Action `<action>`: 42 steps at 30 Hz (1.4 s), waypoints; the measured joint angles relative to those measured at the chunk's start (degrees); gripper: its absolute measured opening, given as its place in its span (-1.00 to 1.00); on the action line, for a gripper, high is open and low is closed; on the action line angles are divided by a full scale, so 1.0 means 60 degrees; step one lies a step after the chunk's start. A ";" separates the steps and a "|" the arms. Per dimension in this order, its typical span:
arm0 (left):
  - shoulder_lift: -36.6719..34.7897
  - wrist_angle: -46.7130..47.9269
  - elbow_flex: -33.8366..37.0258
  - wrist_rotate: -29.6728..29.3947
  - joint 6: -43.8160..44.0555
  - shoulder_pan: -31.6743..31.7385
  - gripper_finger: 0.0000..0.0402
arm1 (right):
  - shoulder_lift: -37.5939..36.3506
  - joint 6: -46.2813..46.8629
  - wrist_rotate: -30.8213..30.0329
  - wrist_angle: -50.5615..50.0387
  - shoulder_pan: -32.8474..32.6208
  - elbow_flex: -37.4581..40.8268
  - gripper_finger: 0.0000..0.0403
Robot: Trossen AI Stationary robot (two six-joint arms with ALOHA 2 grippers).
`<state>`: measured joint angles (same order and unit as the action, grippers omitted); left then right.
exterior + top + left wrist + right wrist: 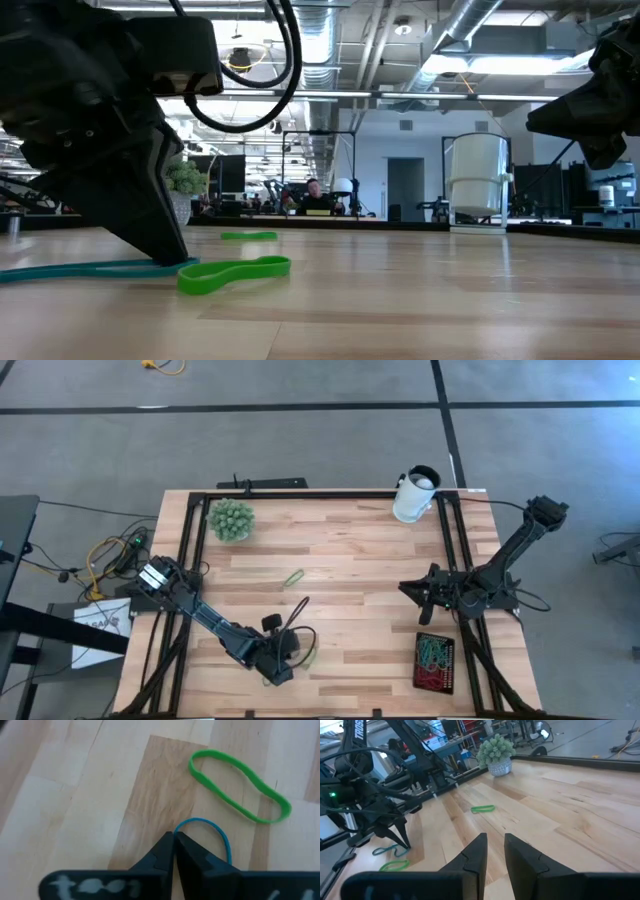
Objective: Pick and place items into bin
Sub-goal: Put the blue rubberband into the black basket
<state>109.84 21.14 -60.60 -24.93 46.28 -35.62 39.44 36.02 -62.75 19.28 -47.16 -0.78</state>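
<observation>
the pick is in hand: the left claw [173,840], far left of the bin [435,663], is pinched together on a blue band [215,827], tips on the surface; next comes a lift and carry across. loose bands counted: one blue, two green [239,793] [293,577]. the right claw [495,847] waits farther back than the bin, fingers apart, empty.

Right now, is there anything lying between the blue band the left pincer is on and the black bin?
Yes, a loose green band. The left pincer is shut on the blue band, with the green one just beside it, then bare wood across to the black bin. The right pincer hovers farther back, off that line.
</observation>
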 joint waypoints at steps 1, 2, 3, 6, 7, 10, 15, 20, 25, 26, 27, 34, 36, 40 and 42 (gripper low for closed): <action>0.0004 -0.0213 0.0004 -0.0176 -0.0276 -0.0006 -0.98 | 0.0000 0.0003 0.0001 0.0002 0.0000 0.0000 -0.70; 0.0016 -0.0496 0.0012 -0.0351 -0.0588 -0.0004 -0.98 | 0.0000 0.0017 0.0001 0.0002 0.0000 0.0000 -0.70; 0.0029 -0.0771 0.0030 -0.0561 -0.0924 0.0003 -0.99 | 0.0000 0.0106 0.0002 0.0002 0.0000 0.0000 -0.70; 0.0099 -0.1180 -0.0349 -0.1241 -0.1798 0.0193 -1.00 | 0.0000 0.0493 0.0038 -0.0028 0.0000 0.0000 -0.70; 0.0062 -0.1198 -0.0581 -0.1577 -0.2081 0.0275 -1.00 | 0.0000 0.0497 0.0162 -0.0028 0.0000 0.0000 -0.70; 0.0044 -0.1196 -0.1282 -0.2091 -0.3178 0.0585 -1.00 | 0.0000 0.0453 0.0700 -0.0051 0.0000 0.0000 -0.70; 0.0034 -0.1257 -0.2606 -0.2085 -0.5804 0.1252 -1.00 | 0.0209 0.0435 0.1635 0.0161 0.0000 0.0000 -0.70; 0.0032 -0.1403 -0.3655 -0.1723 -0.8008 0.2140 -1.00 | 0.0773 0.0390 0.2623 0.1236 0.0000 0.0000 -0.70; 0.0026 -0.1991 -0.3974 -0.0973 -0.9089 0.2958 -1.00 | 0.1754 -0.0344 0.2958 0.2864 0.0009 -0.0003 -0.70; 0.0026 -0.2161 -0.3977 -0.0780 -0.9234 0.3073 -1.00 | 0.1959 -0.0516 0.2942 0.3206 0.0058 -0.0001 -0.70; 0.0026 -0.2281 -0.3977 -0.0573 -0.9355 0.3182 -1.00 | 0.2166 -0.0652 0.2941 0.3500 0.0137 -0.0004 -0.70; 0.0022 -0.2602 -0.3977 -0.0373 -0.9877 0.3478 -1.00 | 0.3099 -0.1305 0.2953 0.4111 0.1531 -0.0102 -0.70; 0.0016 -0.2655 -0.3981 -0.0297 -0.9999 0.3525 -1.00 | 0.3400 -0.1346 0.3121 0.4118 0.2035 -0.0275 -0.70; 0.0014 -0.2651 -0.3981 -0.0357 -0.9944 0.3645 -1.00 | 0.4167 -0.1722 0.3559 0.4148 0.2792 -0.0973 -0.70; 0.0011 -0.2650 -0.3981 -0.0380 -0.9941 0.3694 -1.00 | 0.4548 -0.2097 0.3621 0.4164 0.3001 -0.1443 -0.70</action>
<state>109.91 5.24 -84.49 -27.21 -13.36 -13.45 66.73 23.44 -41.03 44.26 -29.15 -9.43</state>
